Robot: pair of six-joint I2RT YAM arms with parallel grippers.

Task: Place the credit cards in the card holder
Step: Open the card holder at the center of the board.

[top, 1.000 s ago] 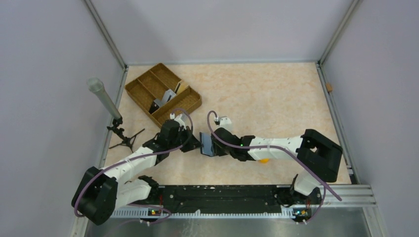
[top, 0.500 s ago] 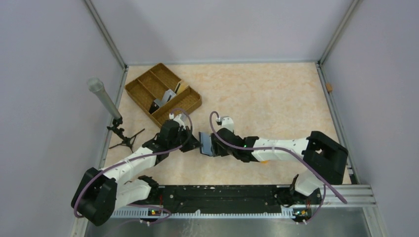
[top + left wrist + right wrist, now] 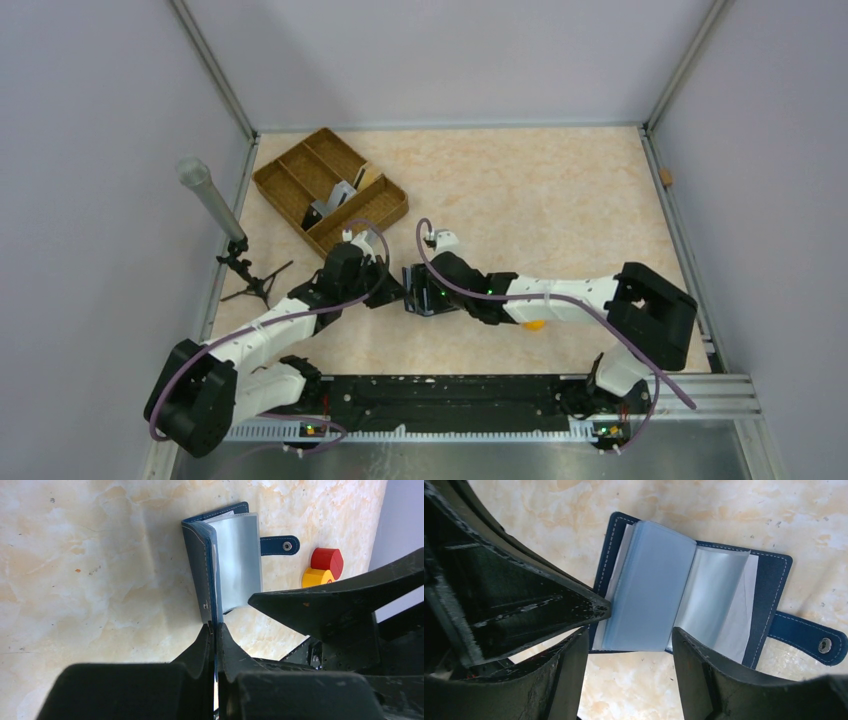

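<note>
Far left, back of the table [image 3: 560, 190]: woven tray [image 3: 289, 213]. The grey credit cards [image 3: 337, 197] stand leaning in a middle compartment; no card shows in the holder yet.

Centre: the left gripper [image 3: 214, 630] is pinched tight on the card holder [image 3: 235, 555], at the edge of its navy cover. That flap is raised off the table. I read this as an anchor, so the holder can neither slide nor fold closed.

The holder lies open between the two grippers, clear sleeves fanned up, snap tab flat to one side.

The right gripper [image 3: 631, 640] has its jaws wide apart and holds nothing. It is poised over the sleeves' free edge, probably to part the pages.

Beyond the tab: red piece [image 3: 327, 560] and yellow piece [image 3: 316, 576], side by side.
</note>
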